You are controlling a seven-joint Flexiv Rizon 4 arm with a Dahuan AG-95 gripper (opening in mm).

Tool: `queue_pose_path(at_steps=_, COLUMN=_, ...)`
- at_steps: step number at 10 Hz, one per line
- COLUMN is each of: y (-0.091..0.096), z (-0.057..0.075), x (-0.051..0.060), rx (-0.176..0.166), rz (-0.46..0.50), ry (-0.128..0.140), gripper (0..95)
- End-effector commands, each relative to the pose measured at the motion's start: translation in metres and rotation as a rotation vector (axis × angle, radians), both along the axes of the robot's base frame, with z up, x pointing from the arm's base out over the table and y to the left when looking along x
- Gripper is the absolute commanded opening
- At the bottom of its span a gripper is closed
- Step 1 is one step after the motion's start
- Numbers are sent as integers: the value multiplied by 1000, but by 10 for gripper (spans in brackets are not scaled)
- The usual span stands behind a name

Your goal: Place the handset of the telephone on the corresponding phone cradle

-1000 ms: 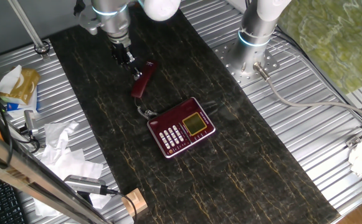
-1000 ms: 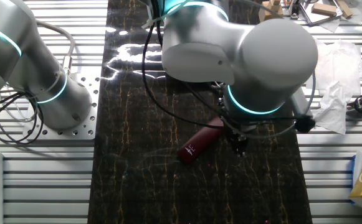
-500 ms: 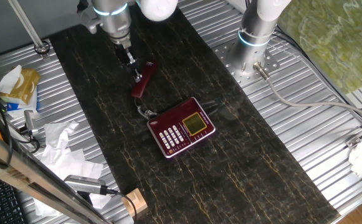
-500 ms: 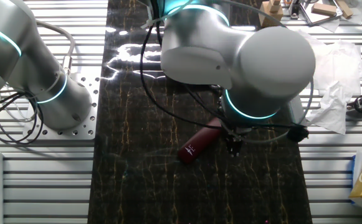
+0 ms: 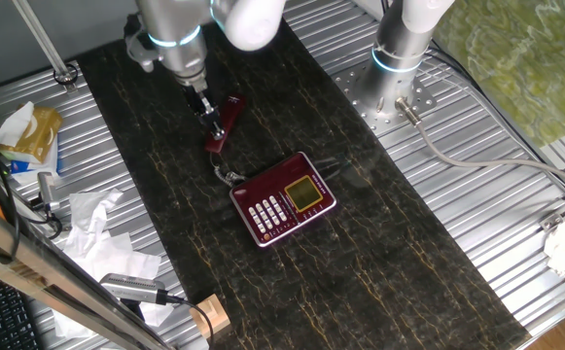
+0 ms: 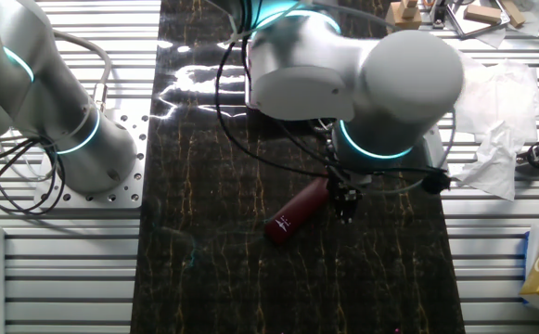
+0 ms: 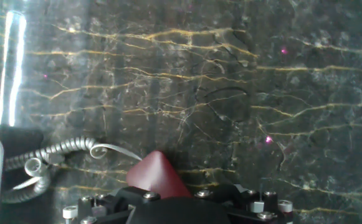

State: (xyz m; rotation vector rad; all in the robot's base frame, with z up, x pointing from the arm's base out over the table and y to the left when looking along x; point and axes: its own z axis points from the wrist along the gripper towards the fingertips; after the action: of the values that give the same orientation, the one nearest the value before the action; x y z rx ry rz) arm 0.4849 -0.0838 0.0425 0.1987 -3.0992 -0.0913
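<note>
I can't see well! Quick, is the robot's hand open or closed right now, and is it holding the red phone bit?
Gripper: beside the handset lying on the table; the jaws are open, not gripping it.

handset (image 5: 223,124) on table (image 5: 389,282) behind telephone (image 5: 283,198), gripper (image 5: 207,110) just beside handset

A dark marble-patterned mat (image 5: 379,262) covers a ribbed metal table (image 5: 515,214).

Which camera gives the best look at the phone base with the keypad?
One fixed view shows it best: the whole phone base lies in the open on the dark table, keypad and yellow-green display facing up. The other fixed view does not show it, only the handset beside the claw. The hand view shows just the handset's tip, curly cord and an edge of the phone base.
</note>
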Motion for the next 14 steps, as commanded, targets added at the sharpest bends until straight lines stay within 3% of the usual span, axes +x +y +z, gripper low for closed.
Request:
queue_pose_path(at_steps=1, y=1, z=2, x=-1, rx=9, rz=37, ry=-6, gripper=950)
queue_pose_path(at_steps=2, y=1, z=1, x=-3, rx=3, rz=38, ry=-4, gripper=950)
queue_pose_path(at_steps=4, y=1, z=2, x=-5, rx=5, rz=24, ry=-26, gripper=950)
queue_pose_path(at_steps=5, y=1, z=2, x=-5, rx=-1, rz=1, ry=-73, gripper=950)
queue_pose_path(at_steps=8, y=1, z=2, x=-5, rx=-16, rz=-6, ry=-137, gripper=950)
queue_pose_path(at_steps=11, y=1, z=2, x=-5, rx=-51, rz=-8, ry=-139, gripper=950)
queue_pose_path(at_steps=14, y=1, z=2, x=-5, rx=-55, rz=29, ry=-134, gripper=950)
